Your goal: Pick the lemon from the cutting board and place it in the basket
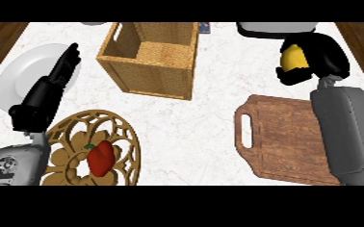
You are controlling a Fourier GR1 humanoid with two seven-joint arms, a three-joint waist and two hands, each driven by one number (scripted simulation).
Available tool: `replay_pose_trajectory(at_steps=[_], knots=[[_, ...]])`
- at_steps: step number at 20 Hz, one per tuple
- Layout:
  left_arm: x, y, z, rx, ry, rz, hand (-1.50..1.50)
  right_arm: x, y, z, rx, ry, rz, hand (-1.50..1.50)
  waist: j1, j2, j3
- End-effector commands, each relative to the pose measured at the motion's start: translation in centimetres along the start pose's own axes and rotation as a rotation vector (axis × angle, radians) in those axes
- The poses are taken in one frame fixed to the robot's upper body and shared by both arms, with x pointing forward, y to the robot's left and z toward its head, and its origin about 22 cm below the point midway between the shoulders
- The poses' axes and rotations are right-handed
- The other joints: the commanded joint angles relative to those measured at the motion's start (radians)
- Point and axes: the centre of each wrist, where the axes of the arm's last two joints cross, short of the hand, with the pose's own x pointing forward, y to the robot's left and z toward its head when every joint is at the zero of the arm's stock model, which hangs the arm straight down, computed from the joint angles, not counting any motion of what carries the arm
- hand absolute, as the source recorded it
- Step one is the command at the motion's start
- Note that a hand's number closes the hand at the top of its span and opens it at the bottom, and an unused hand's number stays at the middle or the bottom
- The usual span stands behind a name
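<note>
The counter (pixel 206 120) is a white slab with faint grey veining. The basket (pixel 153 79) is a rectangular, open-topped box of tan woven wicker with straight walls; it stands near the middle of the counter's far edge. The cutting board (pixel 284 144) is a flat brown slab with visible wood grain, rounded corners and an oblong handle slot along its left side; it lies at the counter's near right corner. A round wooden trivet (pixel 71 144) with openwork petal cut-outs lies at the near left corner and carries a glossy red bell pepper (pixel 101 157) with a green stem. A smooth white plate (pixel 21 72) lies at the left edge. The lemon (pixel 293 60) is yellow and oval. It is off the board, beyond the board's far edge near the counter's far right corner, well apart from the basket. The black right hand (pixel 323 55) grasps the lemon, fingers and thumb curled round it so that only its left face shows. The left hand (pixel 43 101) is released, fingers straight, overlapping the plate's right rim.
</note>
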Motion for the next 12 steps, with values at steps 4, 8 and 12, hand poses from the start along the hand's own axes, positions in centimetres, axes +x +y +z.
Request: replay_pose_trajectory(at_steps=[4,8,12], knots=[[-0.4,0.9,0.3,0.024,0.000,-0.004,0.00,5.9,-7.2,-1.9,-0.234,-0.208,-0.440,1.50,-0.010,-0.007,-0.001],[-1.7,1.4,1.0,0.010,0.004,-0.015,0.00,11.3,-12.1,-2.2,-0.250,-0.305,-0.433,1.50,-0.010,-0.005,-0.003],[-1.9,-0.9,-0.4,0.024,0.004,-0.012,0.00,15.7,-14.2,-2.0,-0.193,-0.386,-0.482,1.50,-0.017,-0.002,-0.002]])
